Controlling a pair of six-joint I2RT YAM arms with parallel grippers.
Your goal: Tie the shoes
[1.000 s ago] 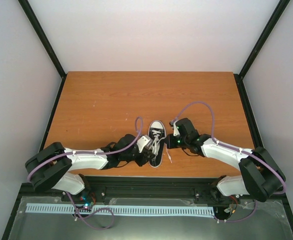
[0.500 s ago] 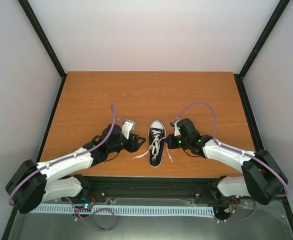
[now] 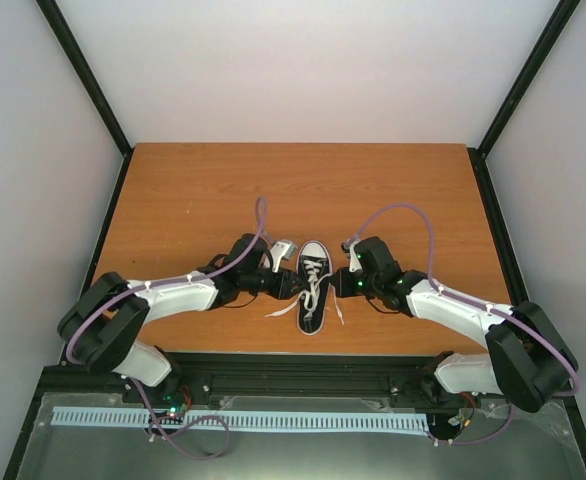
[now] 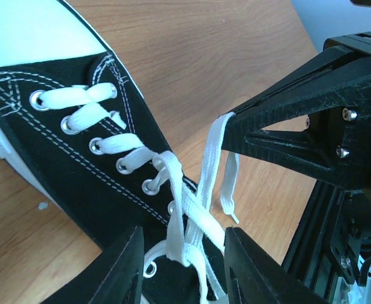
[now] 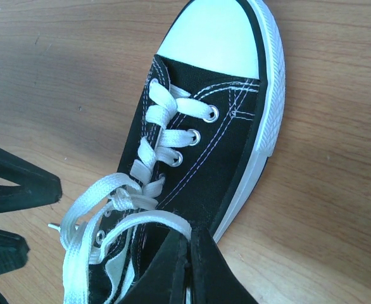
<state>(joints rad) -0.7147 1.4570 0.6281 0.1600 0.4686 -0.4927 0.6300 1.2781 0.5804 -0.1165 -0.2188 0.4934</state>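
The shoe [image 3: 313,288], a small black sneaker with a white toe cap, lies near the table's front edge with its toe pointing away. Its white laces [image 4: 187,212] are crossed into one knot over the tongue. My left gripper [image 3: 294,283] is at the shoe's left side, open, and its fingers [image 4: 119,269] straddle the crossed laces without pinching them. My right gripper [image 3: 342,283] is at the shoe's right side. It is shut on a lace strand [image 5: 149,222], which runs in a slack arc from the knot to its tips [image 5: 188,239]. One lace end [image 3: 278,312] trails on the wood to the left.
The shoe rests on a wooden table [image 3: 273,190] enclosed by pale walls with black corner posts. The black frame rail [image 3: 303,360] runs just below the shoe's heel. Both arms' purple cables arch above the table beside the shoe.
My left gripper drew back to the left from the shoe, opening, then came in again at the shoe's left side. The right gripper stayed shut on its lace.
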